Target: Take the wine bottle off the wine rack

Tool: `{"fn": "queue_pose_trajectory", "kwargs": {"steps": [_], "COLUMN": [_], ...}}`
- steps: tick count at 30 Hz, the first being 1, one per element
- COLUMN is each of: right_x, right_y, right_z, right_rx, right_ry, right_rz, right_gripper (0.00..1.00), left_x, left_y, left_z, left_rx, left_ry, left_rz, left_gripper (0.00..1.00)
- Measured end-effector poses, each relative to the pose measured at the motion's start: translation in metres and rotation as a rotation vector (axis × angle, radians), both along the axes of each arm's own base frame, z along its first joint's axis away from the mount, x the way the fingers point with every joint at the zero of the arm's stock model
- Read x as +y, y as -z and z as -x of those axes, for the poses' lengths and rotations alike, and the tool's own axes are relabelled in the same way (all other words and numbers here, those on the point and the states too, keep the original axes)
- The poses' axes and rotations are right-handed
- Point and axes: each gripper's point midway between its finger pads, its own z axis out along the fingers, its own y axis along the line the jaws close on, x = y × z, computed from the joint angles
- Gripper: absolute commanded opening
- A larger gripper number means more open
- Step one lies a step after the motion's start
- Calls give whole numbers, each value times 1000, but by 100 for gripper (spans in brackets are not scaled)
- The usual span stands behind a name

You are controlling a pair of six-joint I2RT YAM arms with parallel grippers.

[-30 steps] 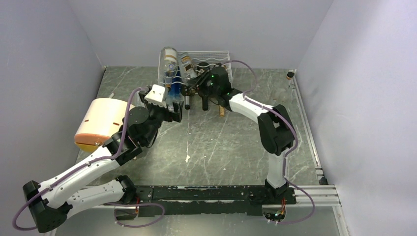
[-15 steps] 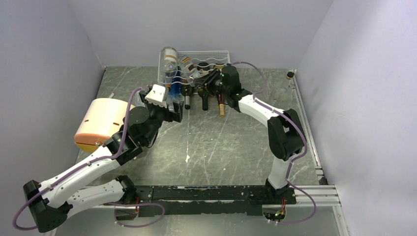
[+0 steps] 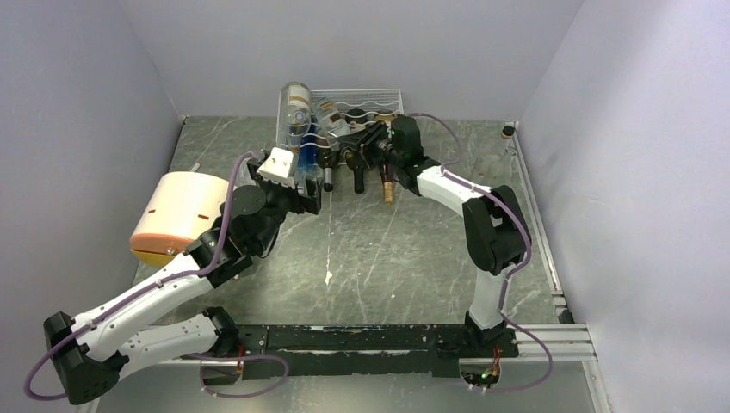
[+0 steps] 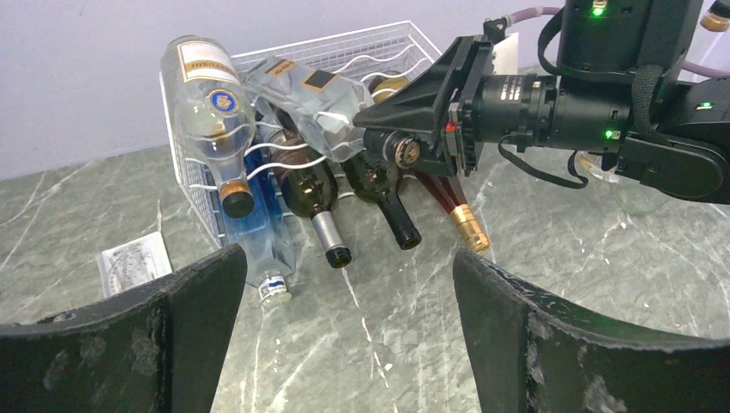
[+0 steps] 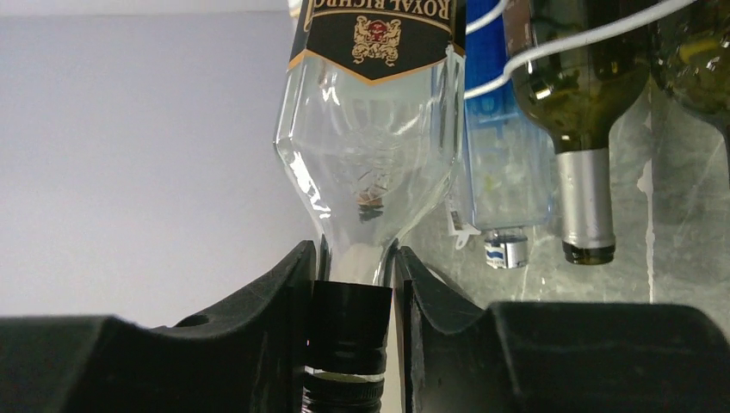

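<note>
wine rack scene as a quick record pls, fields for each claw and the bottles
wine rack: white wire, several bottles in it
clear bottle: black label, lying on the rack
right claw: shut on clear bottle neck
left claw: open, empty, facing the rack
other bottles: green bottle, blue bottle, necks toward the arms

— What changed over the last second?
— My right gripper [image 5: 355,262] shifted slightly rightward at the wine rack [image 4: 379,43], still closed on the neck of the clear bottle [image 5: 370,163]; that arm's elbow moved slightly outward.
</note>
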Motion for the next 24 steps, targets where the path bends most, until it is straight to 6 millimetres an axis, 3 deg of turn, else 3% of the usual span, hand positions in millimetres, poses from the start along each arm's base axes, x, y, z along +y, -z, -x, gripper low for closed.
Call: {"fn": "queue_pose_trajectory", "kwargs": {"steps": [11,19,24], "right_x": [-37,-52,-59], "right_y": [-5,-39,-62], "right_z": [-18,-15,-2], "right_rx": [7,-39,-78], "right_ry": [59,65,45], "right_rz": [-94,-145,-168], "right_gripper": [0,0,0], "left_x": [-2,-5,-5], "left_y": [4,10,10], "left_z": [-2,-3,-3], "left_rx": [8,21,21], "left_ry": [0,4,6], "left_rz": [-9,-23,-25], "left_gripper": [94,97,97]}}
